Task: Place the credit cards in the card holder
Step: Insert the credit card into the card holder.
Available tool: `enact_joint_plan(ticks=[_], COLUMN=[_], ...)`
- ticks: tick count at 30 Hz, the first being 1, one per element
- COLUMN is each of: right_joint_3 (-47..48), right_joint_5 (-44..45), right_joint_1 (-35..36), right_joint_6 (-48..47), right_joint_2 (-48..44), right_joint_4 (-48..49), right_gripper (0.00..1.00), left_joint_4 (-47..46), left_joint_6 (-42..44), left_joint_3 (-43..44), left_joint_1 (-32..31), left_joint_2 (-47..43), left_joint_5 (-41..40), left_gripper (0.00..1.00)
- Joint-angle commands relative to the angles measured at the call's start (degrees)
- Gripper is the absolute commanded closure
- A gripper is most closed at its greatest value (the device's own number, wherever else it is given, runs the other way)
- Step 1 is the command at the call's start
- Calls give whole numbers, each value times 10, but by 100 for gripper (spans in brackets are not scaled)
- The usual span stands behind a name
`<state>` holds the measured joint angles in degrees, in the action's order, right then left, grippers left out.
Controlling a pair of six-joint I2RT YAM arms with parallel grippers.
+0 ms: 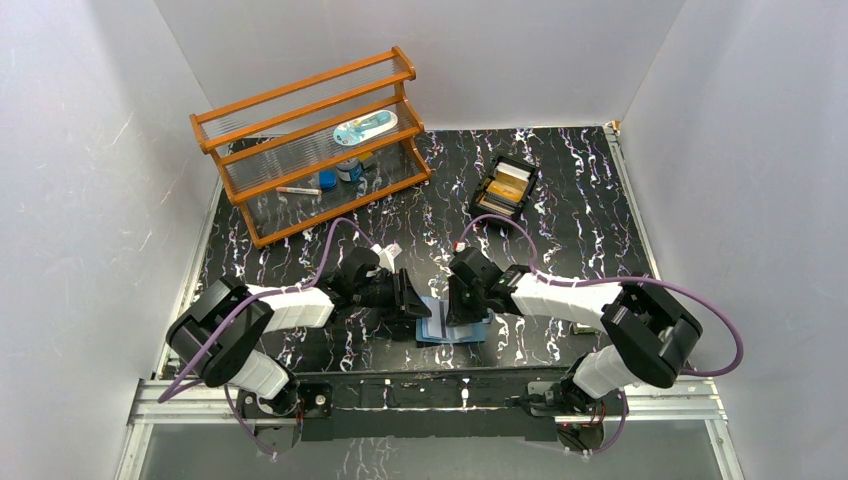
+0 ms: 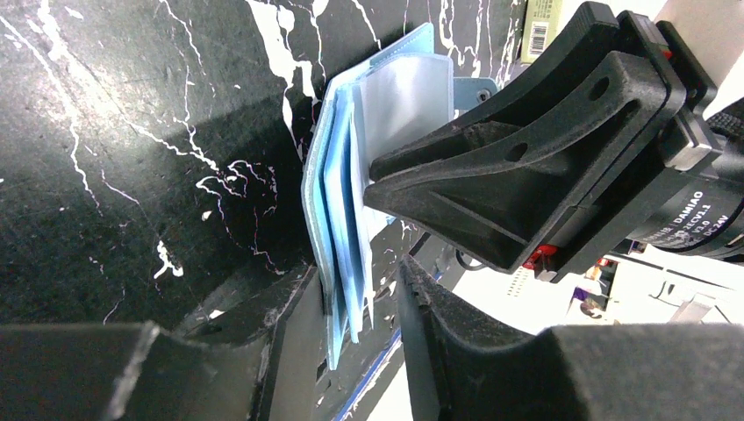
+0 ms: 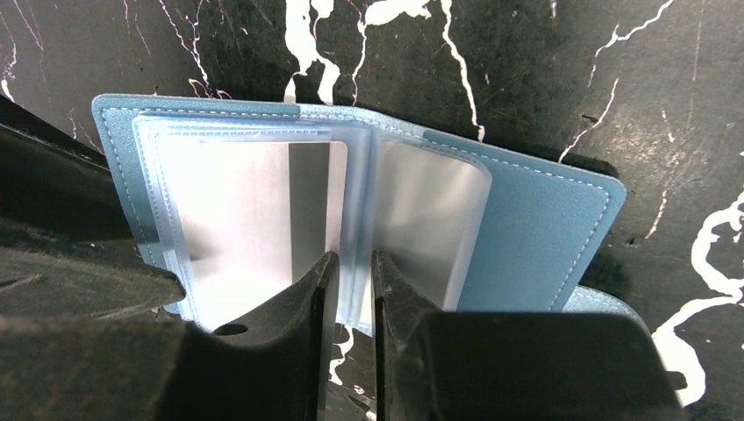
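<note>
Wooden rack (image 1: 300, 92), black tray (image 1: 479, 197) (beyond card holder (image 1: 455, 331))

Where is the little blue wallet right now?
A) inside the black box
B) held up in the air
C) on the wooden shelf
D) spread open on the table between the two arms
D: the card holder lies spread open on the table, between the left gripper and the right gripper.

The card holder (image 3: 544, 219) has a matt, finely grained blue cover, leather-like, with stitched edges. Its inner sleeves (image 3: 421, 219) are clear, glossy plastic. The bench (image 3: 544, 70) looks smooth, black with white marble veining. The right hand (image 3: 355, 263) is matt black plastic.
</note>
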<state>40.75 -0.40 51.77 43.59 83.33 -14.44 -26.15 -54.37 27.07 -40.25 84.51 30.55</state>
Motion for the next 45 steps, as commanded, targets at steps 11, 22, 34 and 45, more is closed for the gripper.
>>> enact_joint_plan(ticks=[11, 22, 34, 45], right_joint_3=[-20, -45, -52, -56], right_joint_5=[-23, -69, -67, -69], right_joint_1=[1, 9, 10, 10], right_joint_6=[22, 63, 62, 63], right_joint_2=[2, 7, 4, 4], right_joint_4=[37, 96, 96, 100], right_gripper=[72, 72, 72, 72], left_joint_4=[-6, 79, 81, 82], left_joint_6=[-2, 13, 17, 23], left_joint_3=[-7, -13, -5, 6], left_joint_1=[-2, -3, -4, -6], left_joint_2=[-34, -119, -96, -84], left_joint_5=[7, -14, -12, -15], left_gripper=[89, 84, 80, 87])
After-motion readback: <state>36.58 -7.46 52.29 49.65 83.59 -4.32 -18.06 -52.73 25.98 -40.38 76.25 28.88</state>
